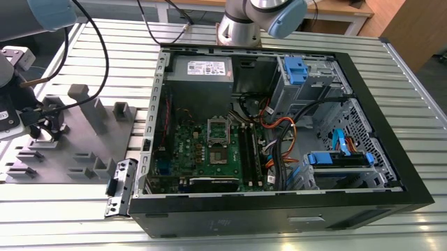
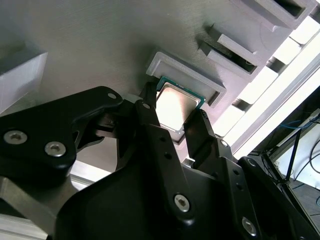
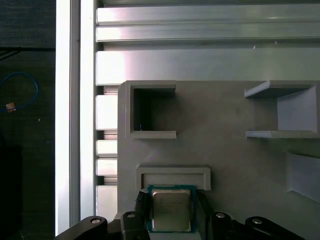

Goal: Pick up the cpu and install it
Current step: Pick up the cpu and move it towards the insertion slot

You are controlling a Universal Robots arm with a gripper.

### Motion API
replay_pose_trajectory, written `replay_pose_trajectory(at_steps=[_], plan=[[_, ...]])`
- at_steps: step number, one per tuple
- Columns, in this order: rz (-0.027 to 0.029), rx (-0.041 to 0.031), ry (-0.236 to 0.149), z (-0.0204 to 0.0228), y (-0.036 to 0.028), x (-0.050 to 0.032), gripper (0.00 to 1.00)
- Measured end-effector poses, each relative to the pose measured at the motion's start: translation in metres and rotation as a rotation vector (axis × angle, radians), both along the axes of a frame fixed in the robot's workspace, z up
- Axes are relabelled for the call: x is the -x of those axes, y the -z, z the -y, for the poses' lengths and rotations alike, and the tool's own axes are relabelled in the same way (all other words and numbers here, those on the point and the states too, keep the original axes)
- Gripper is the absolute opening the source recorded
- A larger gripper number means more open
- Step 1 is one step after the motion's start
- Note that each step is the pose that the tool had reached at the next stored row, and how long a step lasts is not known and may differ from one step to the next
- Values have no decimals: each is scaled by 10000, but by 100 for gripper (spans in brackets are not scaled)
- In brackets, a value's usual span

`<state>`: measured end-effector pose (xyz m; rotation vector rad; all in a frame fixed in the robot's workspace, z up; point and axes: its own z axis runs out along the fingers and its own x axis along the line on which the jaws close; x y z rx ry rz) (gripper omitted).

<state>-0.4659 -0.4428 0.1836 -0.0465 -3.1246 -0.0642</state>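
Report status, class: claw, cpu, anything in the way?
Claw opening around the cpu, at the grey moulded tray. Computer case open, off to the exterior view's right. No obstruction seen by the claw.

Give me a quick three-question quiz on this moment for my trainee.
1. True or false: the cpu already sits inside the computer case.
2. What flanks the cpu at two opposite edges? A) the fingers B) tape C) a hand.
3. Fill in: the gripper hangs over the grey moulded ___ on the exterior view's left.
Key: 1 false; 2 A; 3 tray.
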Motion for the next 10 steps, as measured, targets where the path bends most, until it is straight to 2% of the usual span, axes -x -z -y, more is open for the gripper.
replay_pose_trajectory(at_steps=[4, 5, 10], plan=[[0, 0, 0, 0, 0, 0, 48], [0, 0, 0, 0, 0, 0, 55], [0, -1, 0, -1, 0, 0, 55]])
